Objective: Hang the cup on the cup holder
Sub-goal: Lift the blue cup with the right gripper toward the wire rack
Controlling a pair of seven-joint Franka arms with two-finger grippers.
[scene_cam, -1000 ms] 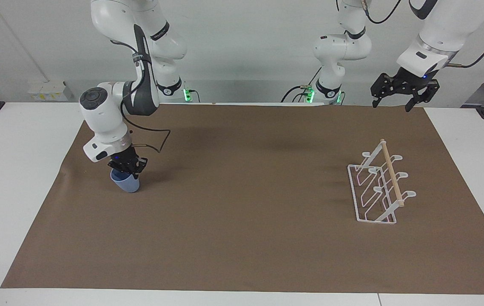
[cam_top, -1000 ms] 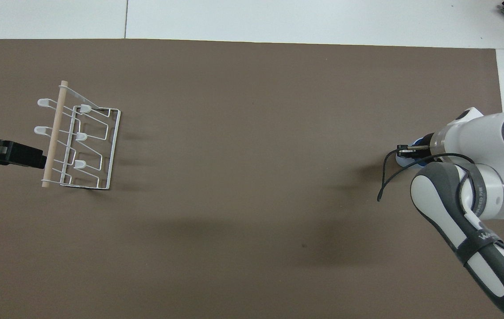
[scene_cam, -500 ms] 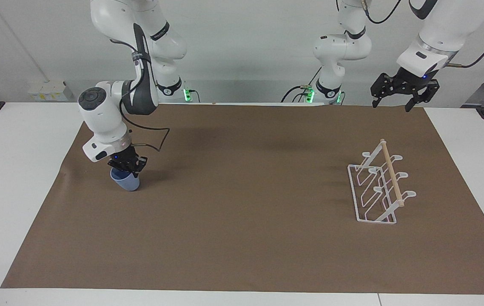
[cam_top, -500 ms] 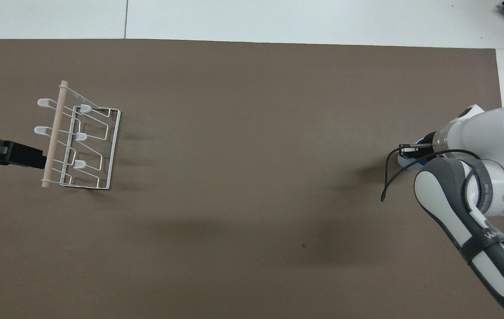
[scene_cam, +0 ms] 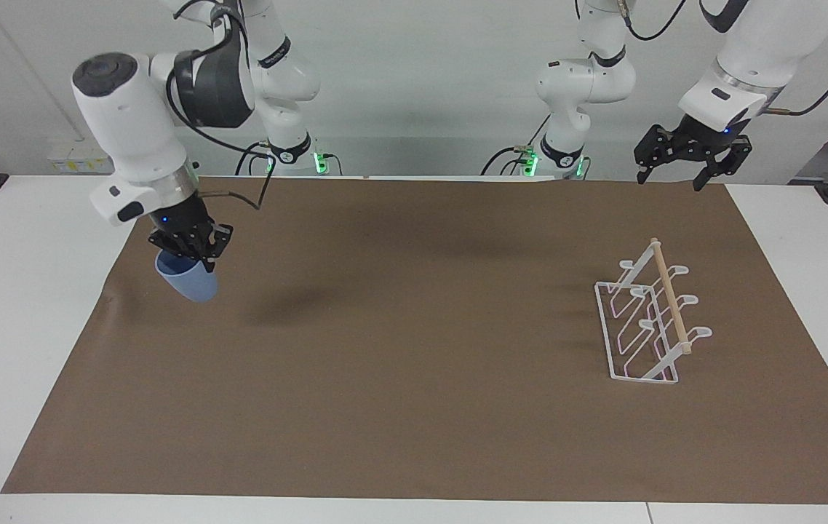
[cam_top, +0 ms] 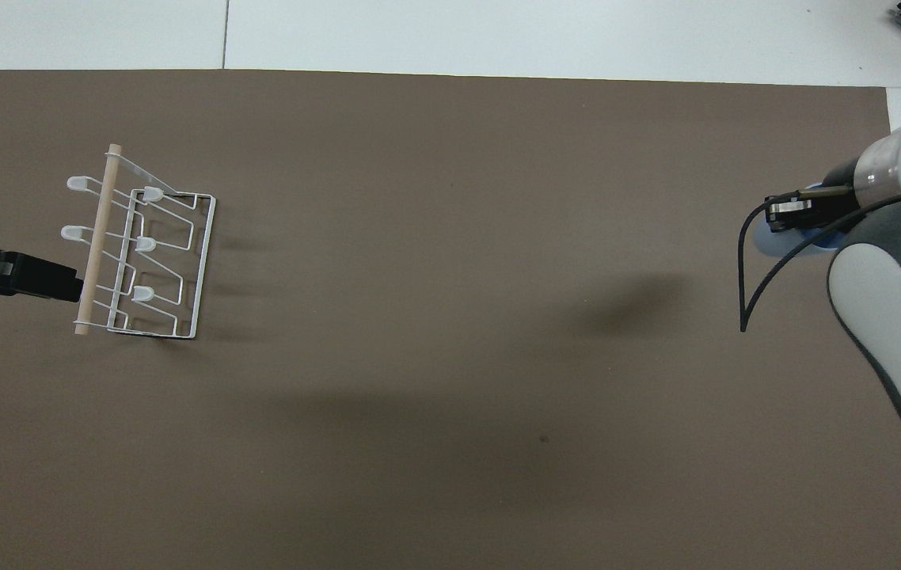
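The light-blue cup (scene_cam: 187, 282) hangs tilted in the air, pinched at its rim by my right gripper (scene_cam: 190, 251), which is shut on it well above the brown mat at the right arm's end of the table. From overhead only a sliver of the cup (cam_top: 791, 244) shows under the right gripper (cam_top: 785, 214). The white wire cup holder (scene_cam: 643, 327) with its wooden dowel stands on the mat at the left arm's end; overhead the cup holder (cam_top: 142, 253) has nothing on its prongs. My left gripper (scene_cam: 682, 180) waits open, raised over the mat near the cup holder.
A brown mat (scene_cam: 414, 349) covers most of the white table (scene_cam: 28, 291). The cup's shadow (scene_cam: 290, 307) falls on the mat. Part of the left gripper (cam_top: 15, 273) shows dark beside the holder's dowel in the overhead view.
The right arm has lifted the cup off the mat, rising a good deal and shifting slightly toward its own end of the table. The left arm has not moved.
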